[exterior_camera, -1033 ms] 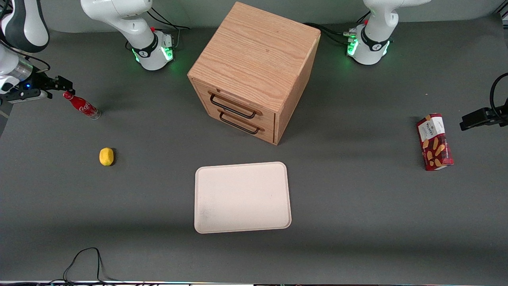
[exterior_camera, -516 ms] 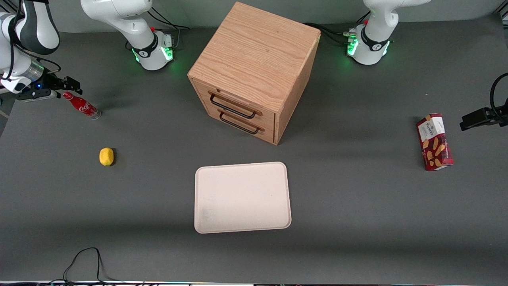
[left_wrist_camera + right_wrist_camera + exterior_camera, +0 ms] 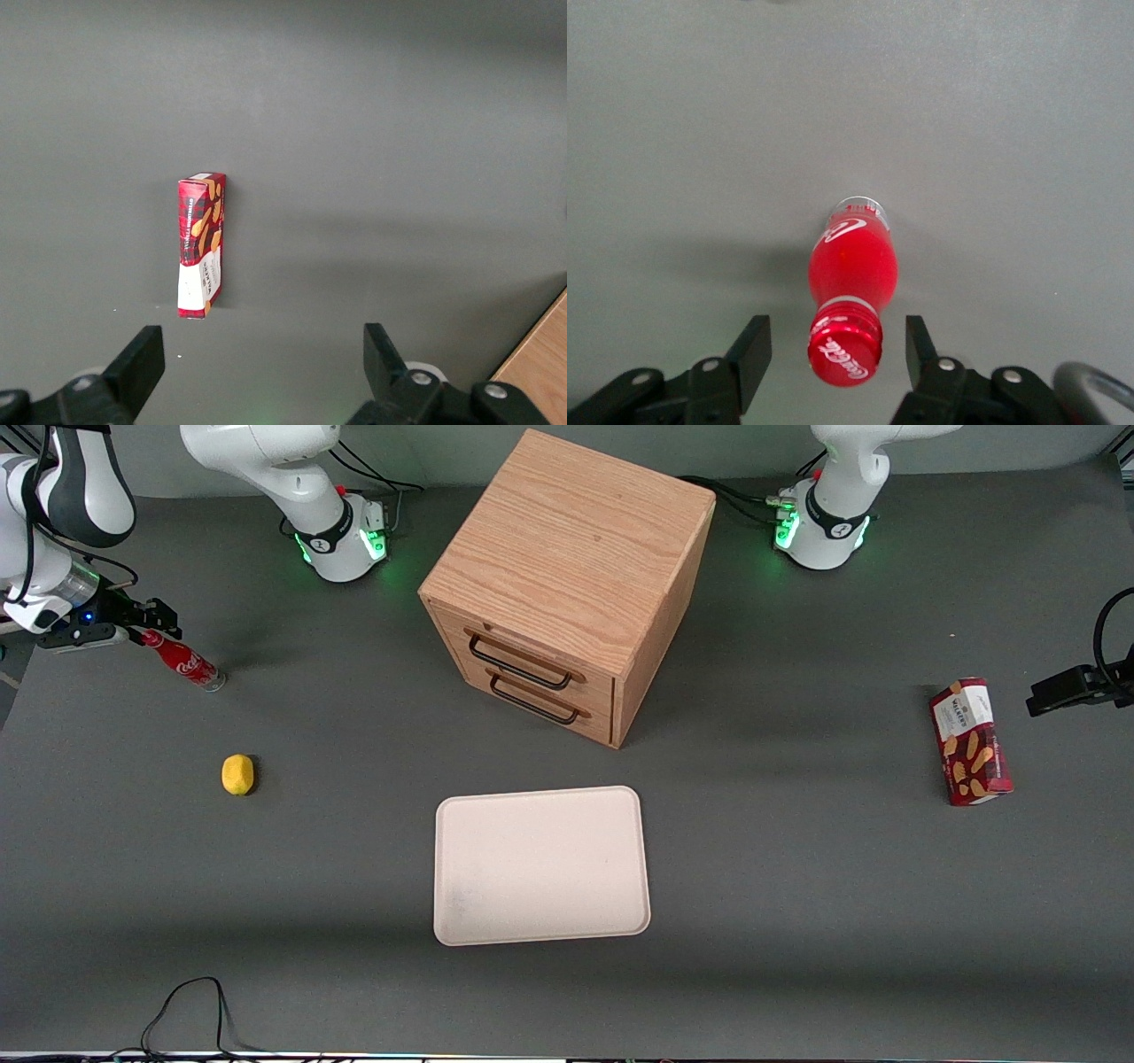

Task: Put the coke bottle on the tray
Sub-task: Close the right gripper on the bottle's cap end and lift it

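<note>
— Where are we seeing the slim red coke bottle (image 3: 185, 663)?

— Standing on the grey tabletop (image 3: 354, 850), about ten o'clock from the cream rectangular tray (image 3: 540, 864).

— Our pincer (image 3: 835, 352)?

— We're closing it around the cap.

From the front, the gripper (image 3: 152, 622) covers the cap of the coke bottle (image 3: 188, 665), so whether metal meets plastic there is hard to say. In the right wrist view the fingers (image 3: 750, 350) stand apart on either side of the cap, their bases cut off by the picture's edge. The print on the biscuit box (image 3: 970, 740) is too small to read. The cabinet (image 3: 567, 584) hides the table (image 3: 797, 886) under it, and a black cable (image 3: 190, 1010) runs off the near edge.
</note>
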`<state>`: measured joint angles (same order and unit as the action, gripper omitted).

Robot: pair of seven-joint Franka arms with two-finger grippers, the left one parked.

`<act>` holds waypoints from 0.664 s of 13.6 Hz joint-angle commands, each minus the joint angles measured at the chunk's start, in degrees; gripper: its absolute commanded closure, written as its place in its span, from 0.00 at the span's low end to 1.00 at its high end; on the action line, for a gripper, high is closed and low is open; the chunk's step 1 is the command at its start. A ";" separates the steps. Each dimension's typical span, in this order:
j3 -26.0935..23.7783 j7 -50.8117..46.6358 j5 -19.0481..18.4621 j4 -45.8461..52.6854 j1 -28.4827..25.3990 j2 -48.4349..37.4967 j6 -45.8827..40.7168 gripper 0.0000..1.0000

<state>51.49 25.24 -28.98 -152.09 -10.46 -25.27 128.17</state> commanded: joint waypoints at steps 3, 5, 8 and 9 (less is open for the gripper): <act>0.71 0.94 -1.34 0.04 -1.05 -0.05 0.85 0.60; 0.45 1.30 -1.34 0.30 -1.05 -0.05 0.85 0.77; 0.19 1.30 -1.34 0.48 -1.23 -0.05 0.85 1.00; -0.16 1.30 -1.43 0.83 -1.14 -0.13 0.85 1.00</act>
<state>51.44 25.61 -29.30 -152.06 -11.26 -25.23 128.44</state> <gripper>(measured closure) 0.687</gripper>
